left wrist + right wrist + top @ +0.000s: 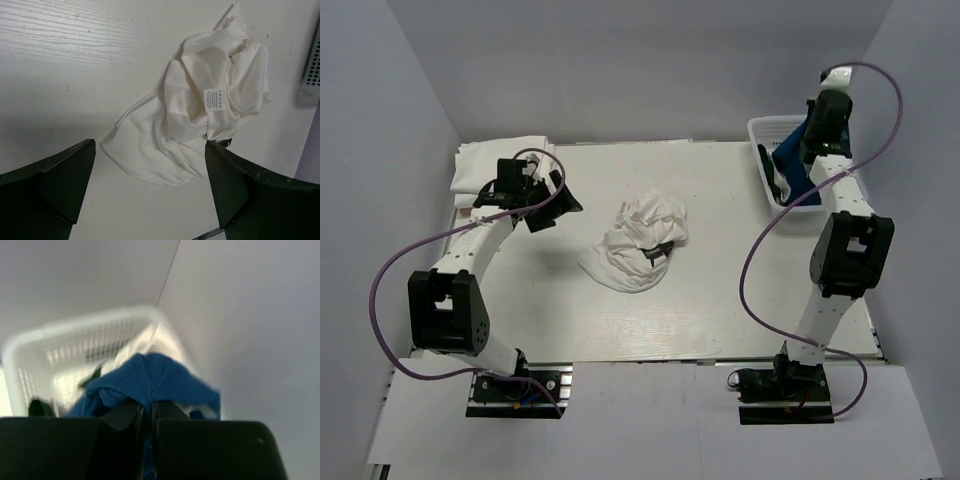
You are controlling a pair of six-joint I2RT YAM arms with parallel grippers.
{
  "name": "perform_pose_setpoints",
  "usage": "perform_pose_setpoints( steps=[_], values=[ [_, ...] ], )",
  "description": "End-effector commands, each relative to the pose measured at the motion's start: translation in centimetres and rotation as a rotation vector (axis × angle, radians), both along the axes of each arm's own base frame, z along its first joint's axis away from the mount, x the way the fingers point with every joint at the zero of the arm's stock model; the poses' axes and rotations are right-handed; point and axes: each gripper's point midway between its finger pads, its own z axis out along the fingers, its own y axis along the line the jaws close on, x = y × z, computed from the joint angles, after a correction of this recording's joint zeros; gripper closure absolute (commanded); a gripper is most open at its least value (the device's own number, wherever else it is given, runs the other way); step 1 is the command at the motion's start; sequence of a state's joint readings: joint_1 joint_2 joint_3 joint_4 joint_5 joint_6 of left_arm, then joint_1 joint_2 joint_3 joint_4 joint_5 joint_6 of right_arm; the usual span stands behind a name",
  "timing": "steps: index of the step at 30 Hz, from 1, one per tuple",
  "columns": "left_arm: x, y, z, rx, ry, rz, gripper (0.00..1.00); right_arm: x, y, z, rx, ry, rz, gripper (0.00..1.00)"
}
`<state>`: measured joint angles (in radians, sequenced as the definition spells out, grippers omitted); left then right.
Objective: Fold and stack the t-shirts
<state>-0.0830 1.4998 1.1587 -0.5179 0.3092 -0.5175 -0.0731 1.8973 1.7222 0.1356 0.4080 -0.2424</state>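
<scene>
With the table point(720, 300) read as a dial in the overhead view, a crumpled white t-shirt point(640, 240) was found near the centre, lying loose and unfolded. In the left wrist view, a printed label point(212, 99) was exposed on its bunched upper part point(200, 110).

The left gripper point(552, 205) was positioned at 9 o'clock from this shirt, apart from it. Its jaws were spread wide with nothing between them; in its own camera point(150, 144), the shirt was framed between the two fingers.

At 10 o'clock, at the far left corner, a stack of folded white t-shirts point(495, 165) was laid flat.

At 2 o'clock, at the far right edge, a white lattice basket point(765, 128) was placed. The right gripper point(808, 140) was held above it, clamped on a blue t-shirt point(795, 152). In the right wrist view, the jaws point(147, 407) were pinched on a fold of the blue cloth point(155, 375), raised over the basket point(75, 327). White cloth point(135, 347) and dark green cloth point(40, 407) were lying inside.
</scene>
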Motion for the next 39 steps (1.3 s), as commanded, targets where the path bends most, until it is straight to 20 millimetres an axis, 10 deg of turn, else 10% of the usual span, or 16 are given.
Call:
perform_pose_setpoints(
  steps=[1, 5, 9, 13, 18, 28, 34, 39],
  values=[
    [1.0, -1.1, 2.5, -0.044, -0.046, -0.036, 0.00, 0.5, 0.7, -11.1, 0.290, 0.186, -0.030, 1.00],
    [1.3, -1.1, 2.0, -0.036, -0.018, -0.042, 0.00, -0.6, 0.5, -19.5, 0.517, 0.397, -0.107, 0.85],
    [0.3, -1.5, 0.8, -0.028, 0.014, -0.070, 0.00, 0.0, 2.1, -15.0, 0.580, 0.336, -0.010, 0.10],
    [-2.1, -2.0, -2.0, -0.012, 0.128, -0.086, 0.00, -2.3, 3.9, -4.0, 0.559, 0.167, 0.110, 0.10],
    [-5.1, -2.1, -5.2, 0.048, 0.188, -0.089, 0.00, -8.3, 11.7, 1.3, 0.501, 0.169, 0.407, 0.10],
    [-6.4, -1.4, -8.9, 0.209, 0.350, 0.005, 0.03, -19.5, 31.0, -6.1, 0.261, 0.491, 1.052, 0.10],
    [-4.6, -3.6, -11.0, 0.176, 0.374, 0.011, 0.06, -19.6, 38.3, -11.3, 0.093, 0.640, 1.204, 0.10],
    [-3.8, -5.3, -12.3, 0.169, 0.385, -0.015, 0.10, -20.5, 43.1, -11.5, 0.088, 0.551, 1.341, 0.10]
  ],
)
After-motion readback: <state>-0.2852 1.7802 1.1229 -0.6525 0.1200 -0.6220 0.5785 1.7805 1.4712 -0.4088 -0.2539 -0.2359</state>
